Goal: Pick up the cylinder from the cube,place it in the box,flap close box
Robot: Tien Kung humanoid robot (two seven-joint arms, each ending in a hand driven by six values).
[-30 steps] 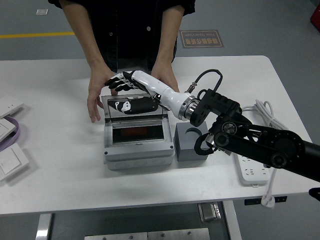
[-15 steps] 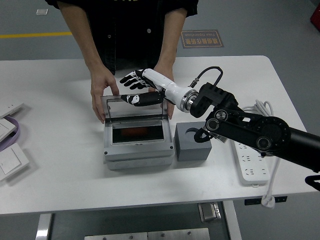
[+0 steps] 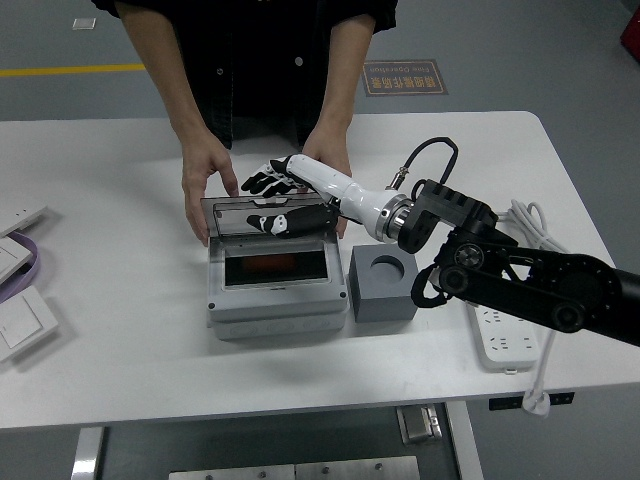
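White switch plates (image 3: 22, 325) lie cut off at the table's (image 3: 120, 380) left edge. A person's hands (image 3: 205, 180) steady the grey box (image 3: 275, 295), the reddish cylinder (image 3: 265, 266) dimly visible inside. The right hand (image 3: 275, 205), fingers relaxed, grasping nothing, rests on the raised clear flap (image 3: 262, 217). The grey cube (image 3: 385, 283) stands beside; a power strip (image 3: 503, 335) lies right.

Box (image 3: 275, 290) sat mid-table (image 3: 120, 370), lid (image 3: 262, 214) raised at its rear. Cube (image 3: 385, 285) touched box's right side. Right hand (image 3: 280, 200) was at lid; person's hands (image 3: 205, 180) behind box. Power strip (image 3: 505, 335) lay right; switch plates (image 3: 22, 320) far left.
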